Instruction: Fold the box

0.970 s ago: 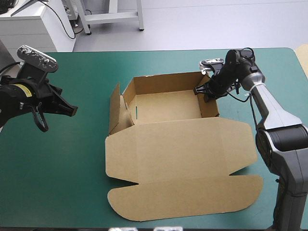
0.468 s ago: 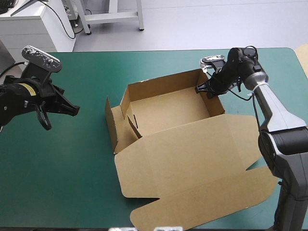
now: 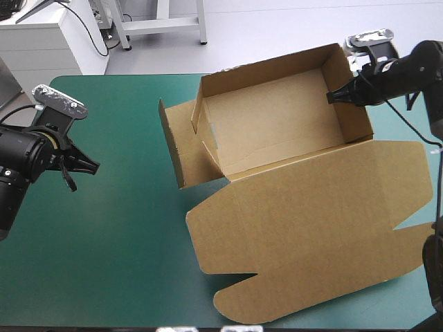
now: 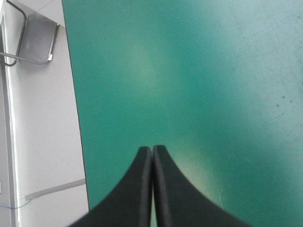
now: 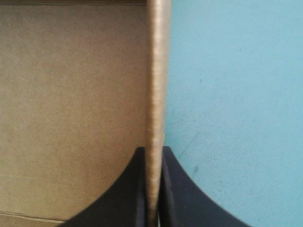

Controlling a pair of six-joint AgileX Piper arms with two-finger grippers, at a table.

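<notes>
The jaws of the left gripper [image 4: 152,149] are pressed together into one pointed arch with nothing between them. It hangs over bare teal-green cover [image 3: 118,235] near the table's left edge, well apart from the board, probably parked there so as not to crowd the work while the other arm handles the piece. Moving right, the box [image 3: 277,128] fills the middle and right of the table as an open tray. Its left side flap [image 3: 181,149] stands loose and splayed outward, not tucked. The far wall [image 3: 266,66] and the right wall [image 3: 353,93] are upright, and the lid [image 3: 311,214] lies spread flat toward the near edge with its shaped tabs pointing right and forward. The tray's far right corner shows against the floor beyond the table's far edge, which suggests that side is raised off the cover rather than resting on it. At the far right, the right gripper [image 3: 335,96] is clamped on the top edge of the right wall, one black finger inside the tray and one outside. In its wrist view the board's edge runs straight up between the all but closed fingers. Pinching a wall's rim like this likely lets the arm lift and turn the whole box without crushing its folds. No brand, label or writing can be read on the brown board or the cover.
</notes>
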